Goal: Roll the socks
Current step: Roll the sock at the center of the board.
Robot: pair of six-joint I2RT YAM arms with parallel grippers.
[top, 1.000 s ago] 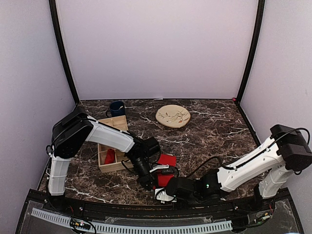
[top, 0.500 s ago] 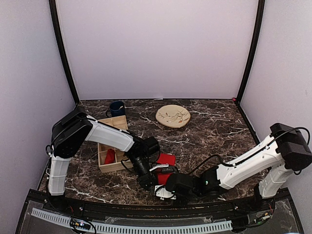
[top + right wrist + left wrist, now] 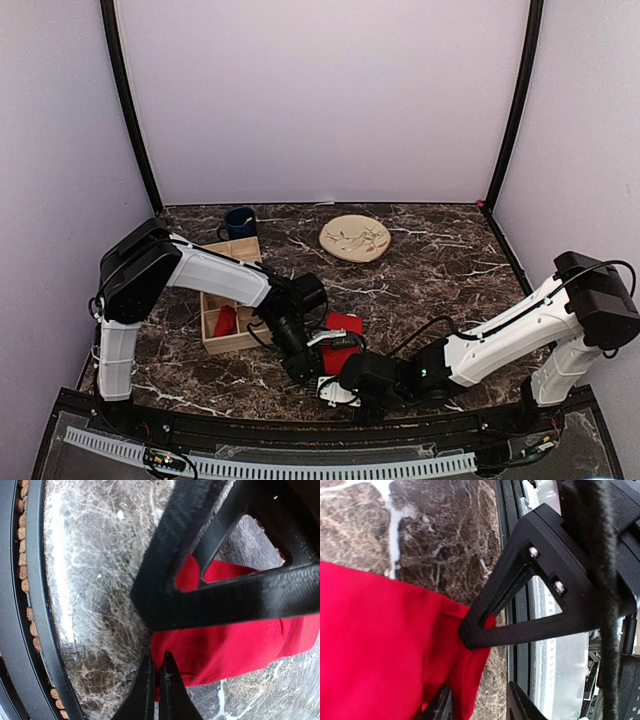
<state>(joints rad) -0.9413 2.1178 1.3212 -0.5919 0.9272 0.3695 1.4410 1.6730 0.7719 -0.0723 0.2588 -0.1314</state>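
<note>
A bright red sock (image 3: pixel 343 327) lies on the dark marble table near its front edge. My left gripper (image 3: pixel 322 352) is at the sock's near-left edge. In the left wrist view its jaws (image 3: pixel 480 707) stand apart with the sock's (image 3: pixel 380 645) edge between them. My right gripper (image 3: pixel 338 372) meets it from the near side. In the right wrist view its fingers (image 3: pixel 157 690) are pressed together on the sock's (image 3: pixel 235 640) near edge. Each wrist view shows the other gripper's black finger lying across the sock. A second red piece (image 3: pixel 225 321) lies in the wooden box.
A wooden compartment box (image 3: pixel 240 343) stands left of the sock. A dark blue mug (image 3: pixel 240 222) is behind it. A round beige plate (image 3: pixel 355 238) sits at the back centre. The black front rail (image 3: pixel 300 425) runs just below the grippers.
My right gripper has stayed at the sock's near edge. My left gripper has shifted slightly away from the front edge, and the sock sits a little farther back.
</note>
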